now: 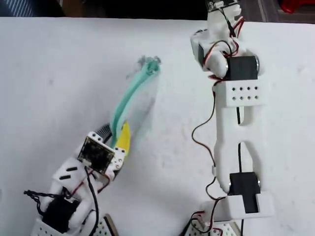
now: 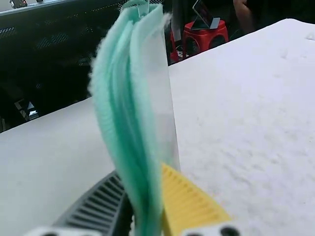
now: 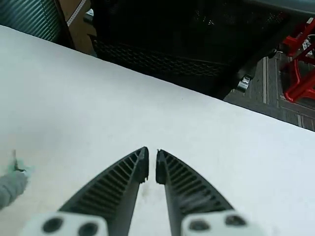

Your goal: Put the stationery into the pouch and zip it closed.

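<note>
**Inspector:** Nearest first. What has the left gripper [image 1: 114,132] got?

**Onlooker:** It is clamped on the near end of the pouch [image 1: 129,98]. The yellow finger [image 2: 189,204] is on one side and the grey ribbed finger [image 2: 96,209] on the other, with the fabric pinched between them. From there the pouch runs away across the table [image 1: 59,73], standing on edge rather than lying flat.

**Inspector:** Material?

**Onlooker:** The side panel is frosted, limp and thin. A fuzzy woven teal zip tape [image 2: 123,123] curves along the upper edge. The panel is too cloudy for me to tell whether stationery is inside.

**Inspector:** Farther out?

**Onlooker:** The zip pull [image 1: 149,64], small and greyish, sits at the far tip of the pouch. The right gripper [image 3: 152,164] hangs over bare table near the far edge, well apart from the pouch. Its jaws are nearly together, with a slit between them and nothing held.

**Inspector:** Recommendation for the step?

**Onlooker:** I judge it to be the zipping stage. The left clamp should serve as the anchor. The right jaws need to widen and take the pull squarely. They should then draw straight along the tape with the fabric taut. Soft stuff like this will buckle if dragged sideways.
</note>
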`<state>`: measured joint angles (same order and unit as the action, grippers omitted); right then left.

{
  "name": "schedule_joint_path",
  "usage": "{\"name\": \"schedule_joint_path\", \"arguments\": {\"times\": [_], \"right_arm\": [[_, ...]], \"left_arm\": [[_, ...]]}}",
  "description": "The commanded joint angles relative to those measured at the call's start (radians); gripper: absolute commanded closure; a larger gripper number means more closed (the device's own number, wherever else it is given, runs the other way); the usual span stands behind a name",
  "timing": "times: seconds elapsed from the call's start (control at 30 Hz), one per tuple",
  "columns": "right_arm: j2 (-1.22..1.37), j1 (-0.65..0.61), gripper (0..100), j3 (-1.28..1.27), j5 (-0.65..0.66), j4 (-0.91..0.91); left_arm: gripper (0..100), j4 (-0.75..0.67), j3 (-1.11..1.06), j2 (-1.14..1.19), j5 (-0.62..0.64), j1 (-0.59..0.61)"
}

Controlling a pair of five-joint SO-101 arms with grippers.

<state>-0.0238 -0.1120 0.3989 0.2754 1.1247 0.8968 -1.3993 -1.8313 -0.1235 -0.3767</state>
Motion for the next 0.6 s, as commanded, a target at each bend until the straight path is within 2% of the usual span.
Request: {"name": "schedule_joint_path", "arguments": {"times": [0.0,0.1,0.3,0.43,0.57], "right_arm": [[-0.013,0.004,98.1,0.011,-0.008,0.013],[-0.024,-0.010,94.6,0.041,-0.008,0.082],[-0.101,-0.104,63.4,0.176,-0.009,0.289],[-0.151,-0.177,64.6,0.282,-0.023,0.414],[-0.191,-0.225,67.2,0.382,-0.150,0.503]], "left_arm": [[98,-0.020,0.023,0.002,-0.008,0.008],[98,-0.020,0.021,0.002,-0.008,0.010],[98,-0.064,-0.028,0.002,-0.014,0.012],[98,-0.064,-0.029,0.002,-0.014,0.012],[98,-0.063,-0.031,0.002,-0.014,0.010]]}}
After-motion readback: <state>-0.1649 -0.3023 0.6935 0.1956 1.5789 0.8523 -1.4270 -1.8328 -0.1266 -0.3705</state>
